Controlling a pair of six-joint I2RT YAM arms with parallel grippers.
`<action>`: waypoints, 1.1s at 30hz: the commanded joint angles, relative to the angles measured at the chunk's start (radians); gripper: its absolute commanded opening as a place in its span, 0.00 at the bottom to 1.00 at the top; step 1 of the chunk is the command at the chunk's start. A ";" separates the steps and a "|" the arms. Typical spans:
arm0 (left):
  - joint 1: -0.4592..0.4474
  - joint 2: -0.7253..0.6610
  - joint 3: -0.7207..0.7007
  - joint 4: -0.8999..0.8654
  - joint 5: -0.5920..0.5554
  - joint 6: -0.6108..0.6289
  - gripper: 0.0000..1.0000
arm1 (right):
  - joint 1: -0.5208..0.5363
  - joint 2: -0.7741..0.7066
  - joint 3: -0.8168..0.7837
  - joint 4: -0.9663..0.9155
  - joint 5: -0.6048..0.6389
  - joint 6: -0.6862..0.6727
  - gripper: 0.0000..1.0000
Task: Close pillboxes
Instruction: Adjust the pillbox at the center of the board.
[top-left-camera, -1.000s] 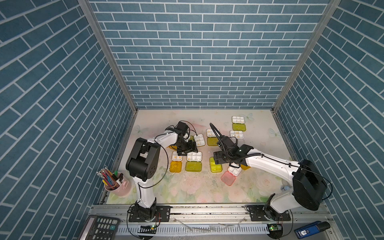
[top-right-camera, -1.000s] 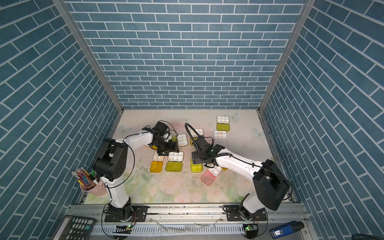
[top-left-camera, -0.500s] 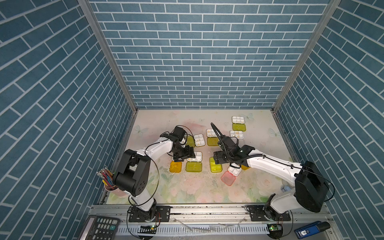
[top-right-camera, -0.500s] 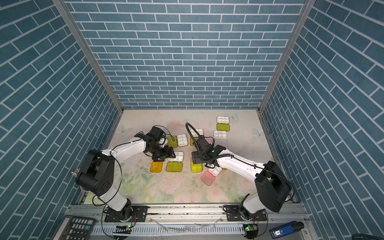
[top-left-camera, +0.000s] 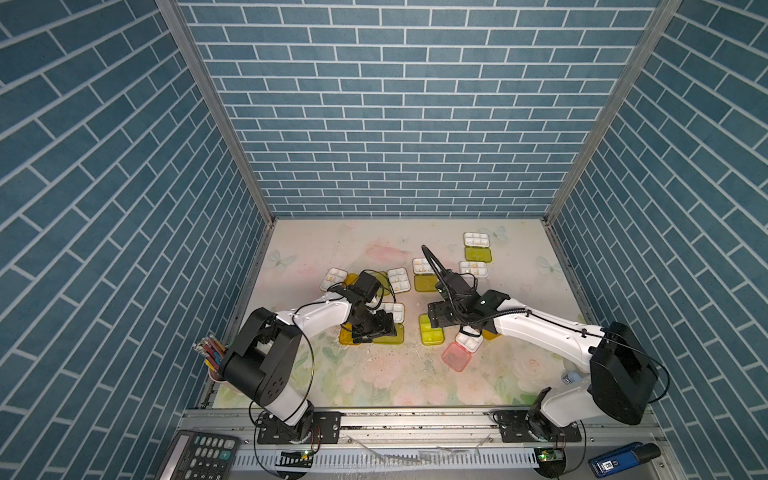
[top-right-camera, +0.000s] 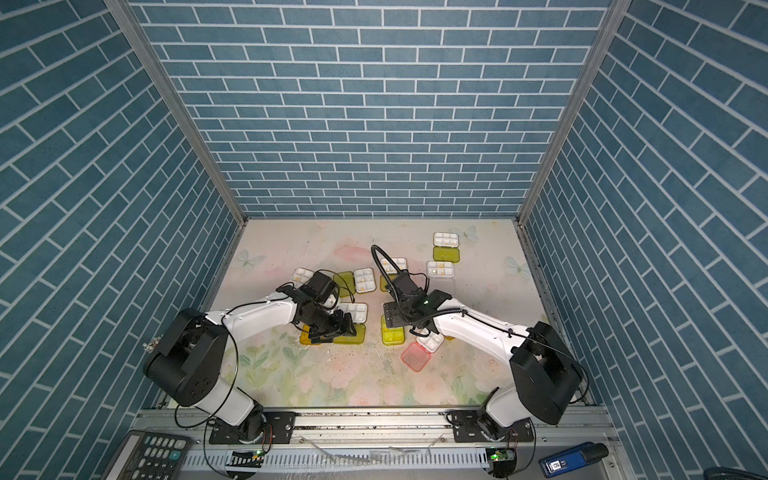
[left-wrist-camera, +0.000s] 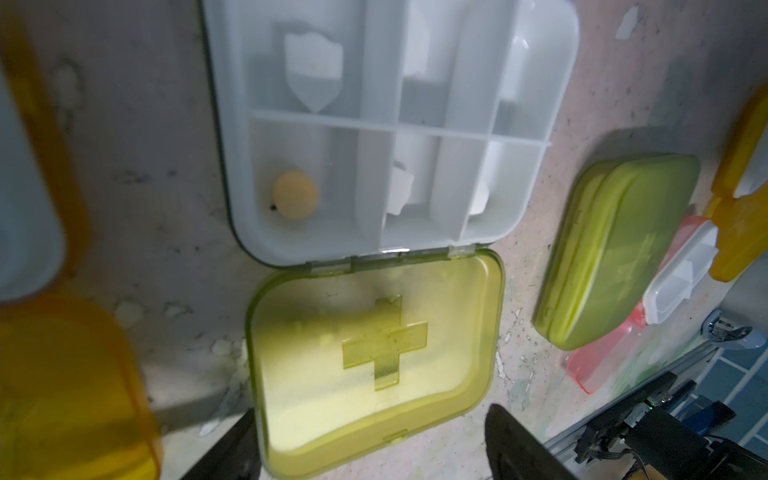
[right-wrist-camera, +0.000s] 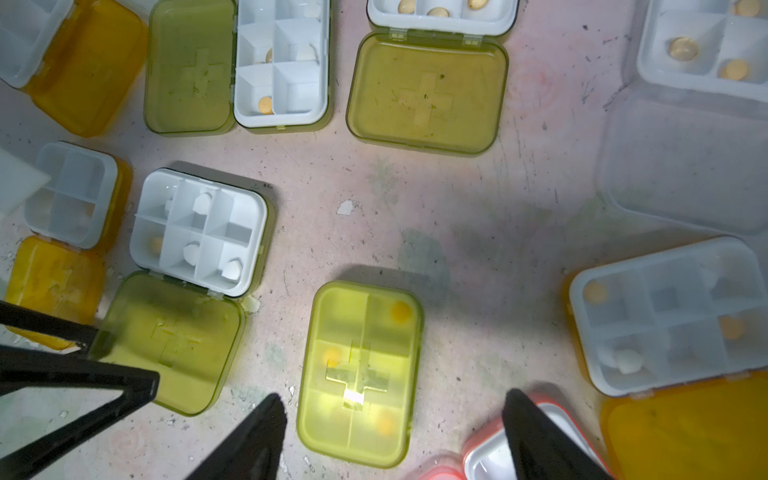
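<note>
Several pillboxes lie on the floral mat, most with lids flung open. My left gripper (top-left-camera: 372, 329) (left-wrist-camera: 374, 446) is open. Its fingertips (left-wrist-camera: 232, 449) stand on either side of the free edge of a flat lime green lid (left-wrist-camera: 374, 353), whose white tray (left-wrist-camera: 386, 124) holds pills. That lid (top-left-camera: 390, 334) also shows in a top view. My right gripper (top-right-camera: 392, 320) (right-wrist-camera: 395, 436) is open and hovers over a closed lime green pillbox (right-wrist-camera: 361, 374) (top-left-camera: 430, 334), touching nothing. An open pink pillbox (top-left-camera: 457, 357) lies beside it.
Open pillboxes crowd the middle and back right: green ones (top-left-camera: 477, 247) (right-wrist-camera: 428, 91), a clear-lidded one (top-left-camera: 472, 269), orange ones (right-wrist-camera: 685, 428) (left-wrist-camera: 70, 386). A pencil cup (top-left-camera: 212, 359) stands front left. A calculator (top-left-camera: 199, 455) and a blue device (top-left-camera: 619, 459) lie beyond the front rail.
My left arm has swung from the back-left pillboxes forward to the open green one and its jaws have widened a little. The right gripper has stayed over the closed box, opening slightly.
</note>
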 joint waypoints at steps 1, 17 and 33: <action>-0.026 -0.012 -0.005 0.051 -0.011 -0.035 0.84 | -0.003 -0.032 0.001 -0.024 0.031 -0.019 0.83; -0.152 0.109 0.072 0.181 0.014 -0.125 0.84 | -0.020 -0.064 -0.031 -0.035 0.041 -0.016 0.83; -0.176 0.208 0.152 0.331 0.056 -0.178 0.84 | -0.060 -0.113 -0.060 -0.056 0.033 -0.007 0.83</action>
